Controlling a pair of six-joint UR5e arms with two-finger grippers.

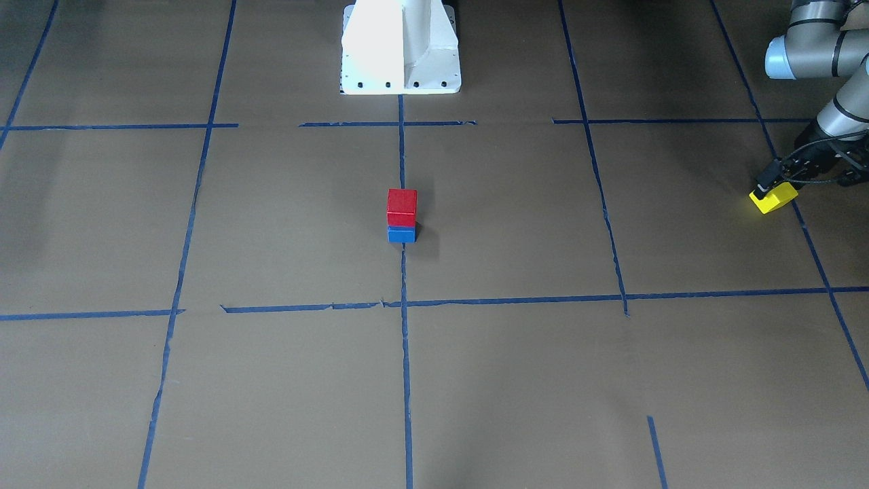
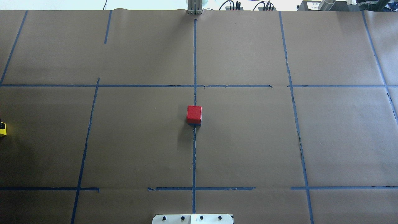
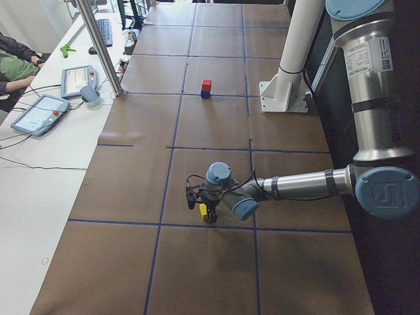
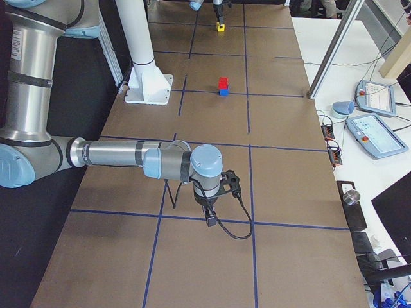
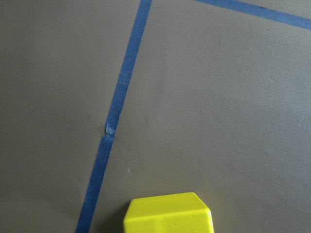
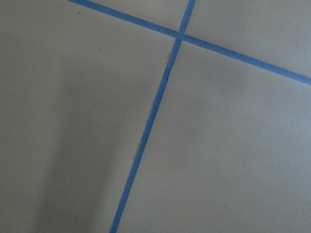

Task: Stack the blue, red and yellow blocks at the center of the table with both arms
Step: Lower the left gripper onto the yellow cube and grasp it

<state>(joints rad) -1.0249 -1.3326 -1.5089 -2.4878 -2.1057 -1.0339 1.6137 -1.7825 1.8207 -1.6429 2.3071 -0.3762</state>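
Note:
A red block [image 1: 402,206] sits on a blue block [image 1: 402,235] at the table's centre, on the blue tape line. From overhead the red block [image 2: 194,114] hides nearly all of the blue one. My left gripper [image 1: 770,187] is far out at the table's left end, open around the yellow block [image 1: 775,197], which rests on the paper. The yellow block also shows at the bottom of the left wrist view [image 5: 167,213]. My right gripper [image 4: 210,221] hangs high over bare paper at the other end; I cannot tell whether it is open or shut.
The white robot base [image 1: 400,47] stands behind the stack. A metal post [image 3: 98,46], tablets [image 3: 36,113] and a seated operator are along the far side table. Blue tape lines grid the brown paper.

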